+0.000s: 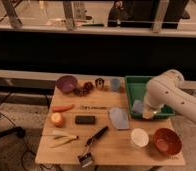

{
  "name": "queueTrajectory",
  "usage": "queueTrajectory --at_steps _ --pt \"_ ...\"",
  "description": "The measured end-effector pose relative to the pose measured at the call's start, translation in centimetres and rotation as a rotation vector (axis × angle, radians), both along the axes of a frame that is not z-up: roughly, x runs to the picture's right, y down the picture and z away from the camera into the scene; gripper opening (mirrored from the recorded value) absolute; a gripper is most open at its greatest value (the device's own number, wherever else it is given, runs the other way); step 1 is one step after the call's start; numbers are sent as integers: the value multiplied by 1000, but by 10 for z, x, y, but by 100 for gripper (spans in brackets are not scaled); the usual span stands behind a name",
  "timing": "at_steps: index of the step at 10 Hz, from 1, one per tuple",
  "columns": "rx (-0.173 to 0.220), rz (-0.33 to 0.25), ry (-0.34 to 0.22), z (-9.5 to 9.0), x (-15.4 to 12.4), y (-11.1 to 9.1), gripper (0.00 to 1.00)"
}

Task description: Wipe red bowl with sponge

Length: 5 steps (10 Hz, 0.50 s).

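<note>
The red bowl [167, 141] stands at the table's front right corner, glossy and empty, next to a white cup [139, 137]. My white arm reaches in from the right over the green tray [133, 85]. The gripper [145, 111] is at the arm's lower end, above the tray's front left corner. It looks shut on the sponge [137, 106], a small light-blue block with a yellowish side that shows just under the wrist. The sponge is behind and to the left of the bowl, apart from it.
A flat blue-grey cloth [119, 118] lies left of the tray, with a black block [85, 120] beyond it. A purple bowl [66, 83], small cups [99, 82], a carrot [63, 107], a round fruit [57, 119], a banana [63, 139] and a brush [92, 145] fill the table's left half.
</note>
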<state>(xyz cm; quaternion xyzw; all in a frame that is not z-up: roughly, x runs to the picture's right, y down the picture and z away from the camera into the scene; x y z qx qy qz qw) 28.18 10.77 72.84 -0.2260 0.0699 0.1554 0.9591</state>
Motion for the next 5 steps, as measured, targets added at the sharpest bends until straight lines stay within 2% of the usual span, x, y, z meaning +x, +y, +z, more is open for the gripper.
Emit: queueTrajectory --at_steps 2,4,5 --pt "2 6 -1 -4 10 5 1" --pt "-7 45 8 -9 9 9 1" --pt "-17 71 33 -21 19 23 1"
